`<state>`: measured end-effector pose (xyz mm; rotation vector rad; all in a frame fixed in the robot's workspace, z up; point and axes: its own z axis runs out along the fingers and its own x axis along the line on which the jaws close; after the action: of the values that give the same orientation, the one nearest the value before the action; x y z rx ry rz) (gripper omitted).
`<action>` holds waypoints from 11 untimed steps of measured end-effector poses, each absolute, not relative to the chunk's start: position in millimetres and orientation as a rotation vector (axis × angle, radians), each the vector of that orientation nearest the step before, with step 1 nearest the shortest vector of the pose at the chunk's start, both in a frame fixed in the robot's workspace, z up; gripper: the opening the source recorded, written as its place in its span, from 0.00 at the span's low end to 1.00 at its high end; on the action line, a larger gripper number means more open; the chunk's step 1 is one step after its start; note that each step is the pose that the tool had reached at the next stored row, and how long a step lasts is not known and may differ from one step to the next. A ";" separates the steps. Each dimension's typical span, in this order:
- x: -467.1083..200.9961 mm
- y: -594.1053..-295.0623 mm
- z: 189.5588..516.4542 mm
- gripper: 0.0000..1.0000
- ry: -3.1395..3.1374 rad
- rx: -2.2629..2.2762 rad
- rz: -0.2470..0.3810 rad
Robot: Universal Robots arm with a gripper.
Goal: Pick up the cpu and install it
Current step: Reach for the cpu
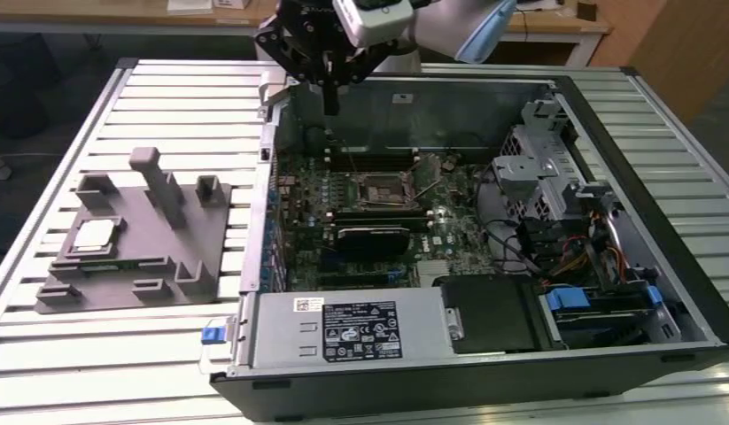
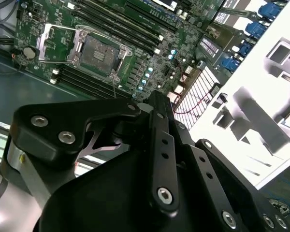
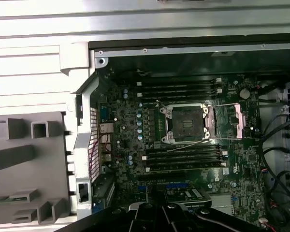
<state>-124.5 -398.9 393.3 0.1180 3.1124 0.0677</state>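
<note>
One cpu (image 1: 95, 235) sits on one grey fixture (image 1: 145, 270), nine o'clock of one open case (image 1: 441, 102); one socket (image 1: 377, 187) empty; gripper (image 1: 329, 104) clenched, holding nothing

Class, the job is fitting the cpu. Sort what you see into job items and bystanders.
Job items:
- small flat silver square cpu, lying on the grey plastic fixture plate
- black square motherboard socket
- black tool

Bystanders:
- silver labelled power-supply box
- blue-tabbed drive bays
- black expansion card

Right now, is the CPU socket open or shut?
Open: the socket shows bare, its load plate swung aside; the cpu lies on the grey fixture.
</note>
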 end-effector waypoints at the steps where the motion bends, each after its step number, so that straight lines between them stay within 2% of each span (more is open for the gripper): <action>1: -125.1 -398.9 393.3 0.11 3.112 0.118 0.068; 11: -132.8 -398.9 393.2 0.11 3.112 0.118 0.068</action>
<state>-132.8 -398.9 393.2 0.1180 3.1125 0.0677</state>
